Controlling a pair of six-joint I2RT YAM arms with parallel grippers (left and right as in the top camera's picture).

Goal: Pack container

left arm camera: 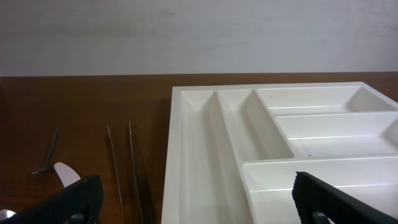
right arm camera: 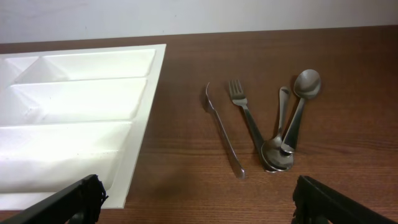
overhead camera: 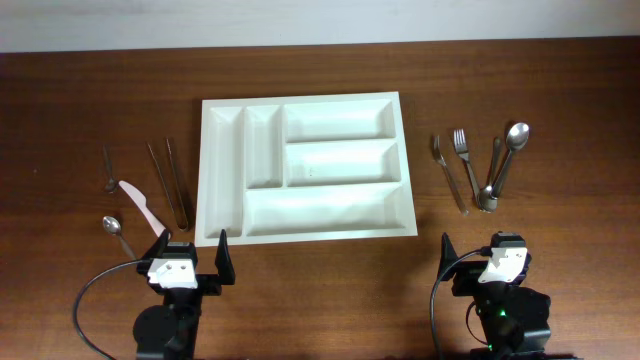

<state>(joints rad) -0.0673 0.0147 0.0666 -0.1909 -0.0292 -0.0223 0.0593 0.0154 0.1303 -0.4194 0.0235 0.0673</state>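
The container [overhead camera: 300, 99] is a large white tray with five empty compartments, lying mid-table; its left part [left arm camera: 169, 155] and right edge [right arm camera: 146, 124] fill the wrist views. Steel cutlery lies on both sides. To its right are two forks and two spoons [overhead camera: 510, 150]. To its left are long tweezers [overhead camera: 170, 180], a white knife [overhead camera: 140, 205] and two small spoons [overhead camera: 108, 170]. My left gripper [overhead camera: 191, 250] [left arm camera: 199, 199] hangs open near the tray's front left corner. My right gripper [overhead camera: 480, 258] [right arm camera: 199, 199] is open in front of the right cutlery, holding nothing.
The wooden table [overhead camera: 560, 280] ends at a pale wall [overhead camera: 320, 15] behind the tray. In the right wrist view the forks and overlapping spoons [right arm camera: 301, 106] lie close together. The tweezers [left arm camera: 124, 168] run alongside the tray's left rim.
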